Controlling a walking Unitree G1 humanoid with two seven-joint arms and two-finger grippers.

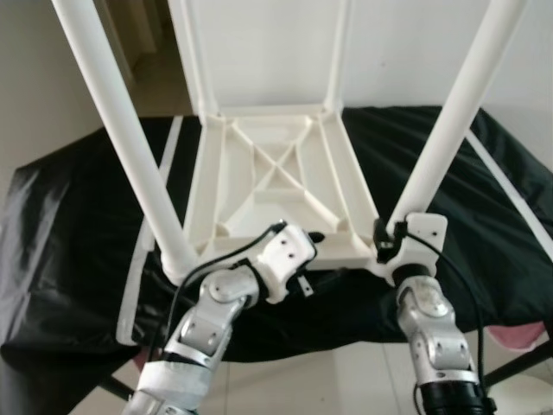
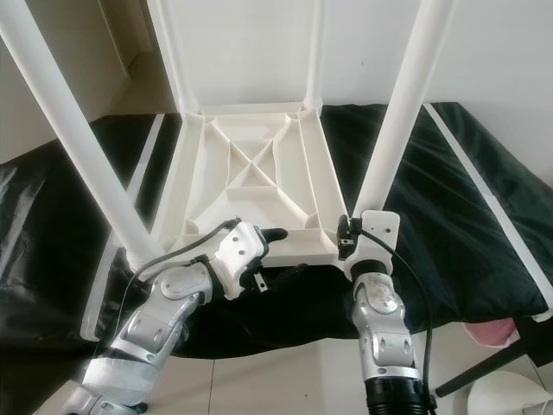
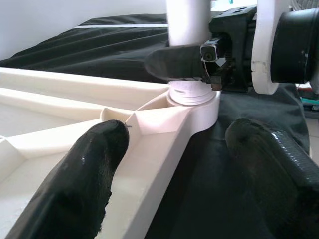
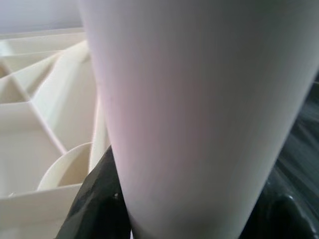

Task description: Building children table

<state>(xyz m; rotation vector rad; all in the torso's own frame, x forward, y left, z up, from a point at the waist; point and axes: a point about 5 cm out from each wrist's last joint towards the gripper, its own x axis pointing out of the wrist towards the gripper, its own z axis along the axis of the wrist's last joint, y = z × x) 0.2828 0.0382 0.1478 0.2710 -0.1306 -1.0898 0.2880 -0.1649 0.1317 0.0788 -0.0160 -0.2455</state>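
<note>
1. White plastic table top [image 1: 276, 186] lying upside down on a black cloth [image 1: 78, 233], ribbed underside up, dead centre of the head views; four white legs standing up from its corners.
2. Near-right leg [image 1: 449, 112] rising from the corner socket [image 3: 195, 102] at about 4 o'clock of the table top; near-left leg [image 1: 121, 130] rising from the corner at about 8 o'clock; two far legs at 11 and 1 o'clock.
3. Right end effector [image 1: 399, 235] clamped around the base of the near-right leg, just above the socket.
4. Left end effector [image 3: 174, 149] apart, one finger [image 3: 94, 164] resting on the inner side of the near rim, the other finger [image 3: 269, 164] outside it over the cloth; nothing gripped.
5. Likely handling: hollow moulded plastic, light and stiff, smooth and somewhat slippery under rubber pads; a long leg probably levers hard on its socket, so a low hold near the base seems best, with the rim steadied against turning.
6. Left wrist view gives the thread rings at the leg's foot above the socket, suggesting the leg is not fully seated; head views hide that joint behind the right wrist.
7. Right wrist view gives little beyond the leg's pale surface up close; head views supply the whole layout.
</note>
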